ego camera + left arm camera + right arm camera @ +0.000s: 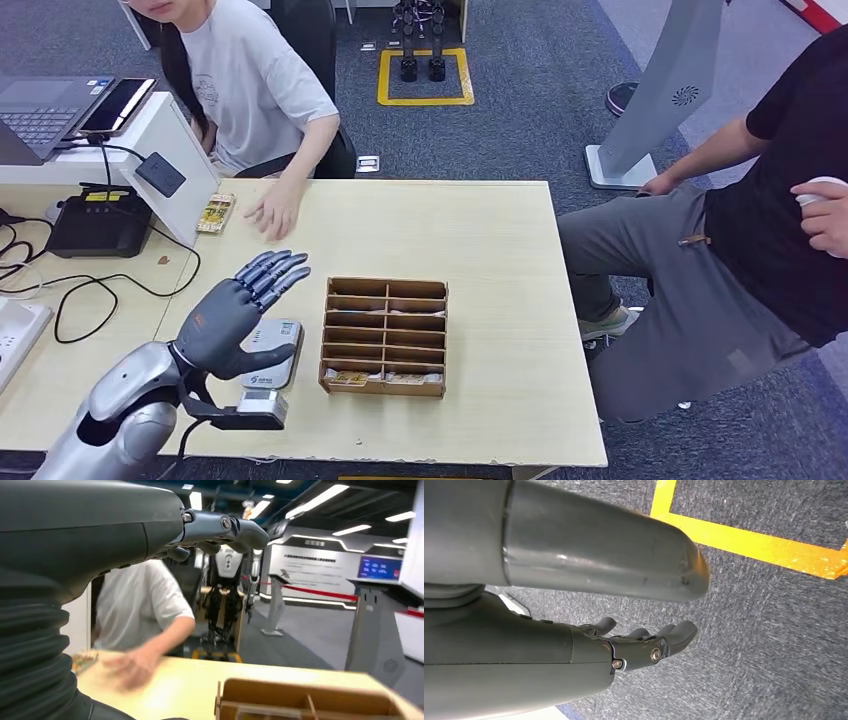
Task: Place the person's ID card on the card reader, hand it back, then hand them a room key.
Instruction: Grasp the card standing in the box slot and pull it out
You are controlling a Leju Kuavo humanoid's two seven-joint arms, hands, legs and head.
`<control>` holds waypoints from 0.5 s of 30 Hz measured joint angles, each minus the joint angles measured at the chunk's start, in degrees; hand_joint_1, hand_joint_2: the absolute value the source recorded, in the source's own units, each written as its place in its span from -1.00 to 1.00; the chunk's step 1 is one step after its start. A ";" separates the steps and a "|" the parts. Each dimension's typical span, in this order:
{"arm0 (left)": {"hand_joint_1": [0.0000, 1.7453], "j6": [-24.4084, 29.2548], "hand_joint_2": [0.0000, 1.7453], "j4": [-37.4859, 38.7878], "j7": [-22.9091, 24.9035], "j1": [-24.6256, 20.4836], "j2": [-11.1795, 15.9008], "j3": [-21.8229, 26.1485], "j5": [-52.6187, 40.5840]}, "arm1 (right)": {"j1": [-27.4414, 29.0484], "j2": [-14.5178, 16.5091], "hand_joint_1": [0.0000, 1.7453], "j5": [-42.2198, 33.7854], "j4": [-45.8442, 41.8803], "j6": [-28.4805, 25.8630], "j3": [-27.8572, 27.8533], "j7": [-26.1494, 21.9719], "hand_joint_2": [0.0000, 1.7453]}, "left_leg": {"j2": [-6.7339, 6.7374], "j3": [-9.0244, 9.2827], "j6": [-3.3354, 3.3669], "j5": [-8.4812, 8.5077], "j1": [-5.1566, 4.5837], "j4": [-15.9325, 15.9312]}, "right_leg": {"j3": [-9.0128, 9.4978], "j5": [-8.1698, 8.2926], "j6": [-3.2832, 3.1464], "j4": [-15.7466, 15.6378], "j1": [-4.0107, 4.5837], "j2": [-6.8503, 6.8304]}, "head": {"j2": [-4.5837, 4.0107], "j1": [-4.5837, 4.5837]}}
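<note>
My left hand (238,308) hovers over the table just above the grey-white card reader (280,362). Its fingers (225,529) are stretched out and apart towards the seated person in a white shirt (250,80), and it holds nothing. That person's hand (272,212) lies flat on the table beyond my fingers, blurred in the left wrist view (131,667). No ID card can be made out. A wooden compartment box (385,337) with key cards stands right of the reader. My right hand (639,645) hangs over the carpet with nothing in it, fingers loosely apart.
A small yellowish packet (215,213) lies beside a white stand (170,150). A laptop (40,110), a phone (118,105), a black device (100,222) and cables (90,290) crowd the left side. A second person in a black shirt (780,200) sits at the right.
</note>
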 joint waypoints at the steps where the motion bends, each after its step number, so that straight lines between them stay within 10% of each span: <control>1: -1.00 1.32 1.00 -0.19 0.37 0.43 0.14 -1.67 -2.20 | 0.00 0.00 -1.00 -0.24 0.08 0.05 0.04 0.10 -1.00 | 0.00 -0.01 0.00 0.00 0.00 0.00 | 0.00 0.00 0.00 0.00 0.00 0.00 | 0.00 0.00; 15: -1.00 7.01 1.00 -0.58 2.83 5.32 2.48 -11.80 -7.17 | 0.03 -0.01 -1.00 -1.66 0.88 0.29 0.42 0.49 -1.00 | -0.01 -0.01 -0.01 0.01 0.02 0.00 | -0.03 0.00 0.00 0.03 0.01 -0.01 | -0.01 0.00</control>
